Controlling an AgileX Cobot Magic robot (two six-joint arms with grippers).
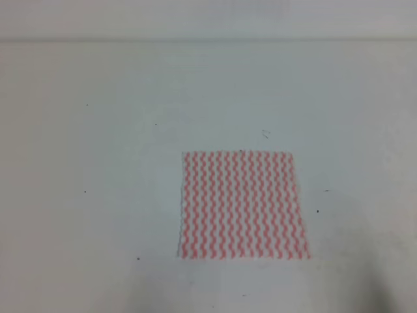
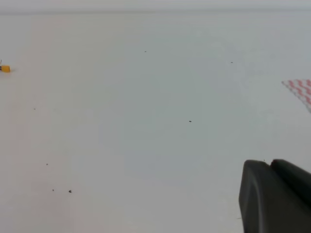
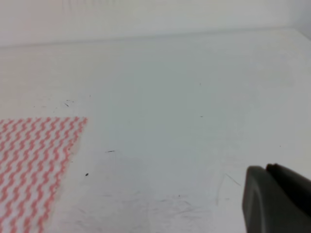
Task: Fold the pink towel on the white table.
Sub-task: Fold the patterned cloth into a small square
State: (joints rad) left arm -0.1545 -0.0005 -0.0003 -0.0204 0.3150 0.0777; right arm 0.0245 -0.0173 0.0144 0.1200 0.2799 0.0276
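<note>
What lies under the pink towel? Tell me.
The pink towel lies flat on the white table, nothing on top. Whatever sits beneath it is covered; no bulge shows.

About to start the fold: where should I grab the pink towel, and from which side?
Judging from the high view, pinch the two near corners of the pink towel, coming in from the near edge. It lies flat and spread on the white table, so only edges and corners give the jaws purchase.

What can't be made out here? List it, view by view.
- Left wrist: left claw cut off by the corner, open or shut unknown; towel mostly past the right edge; small yellow thing too tiny to identify.
- Right wrist: right claw likewise cut off.
- High view: neither claw visible.
</note>
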